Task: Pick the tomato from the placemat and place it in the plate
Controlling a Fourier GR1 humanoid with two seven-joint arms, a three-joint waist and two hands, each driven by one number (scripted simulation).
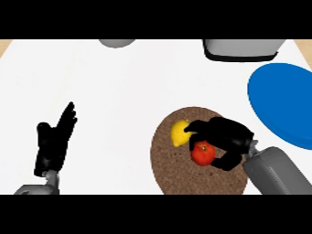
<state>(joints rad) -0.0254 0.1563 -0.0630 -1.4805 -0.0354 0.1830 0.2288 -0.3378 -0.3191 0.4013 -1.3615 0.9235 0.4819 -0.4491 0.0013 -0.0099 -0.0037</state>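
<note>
Tomato (202,154) on brown placemat (185,178), right hand (227,132) fingers curled round it, left hand (54,141) fingers straight, no writing visible.

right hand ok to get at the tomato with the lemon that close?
Probably yes. The right hand is already curled around the tomato on the placemat; the lemon sits just up-left, outside the grasp.

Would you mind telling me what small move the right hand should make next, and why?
Probably lift the tomato straight up off the placemat. The right hand is already curled round it, the lemon lies close beside it, and the blue plate sits up and to the right, so rising first should clear the lemon before carrying across.
</note>
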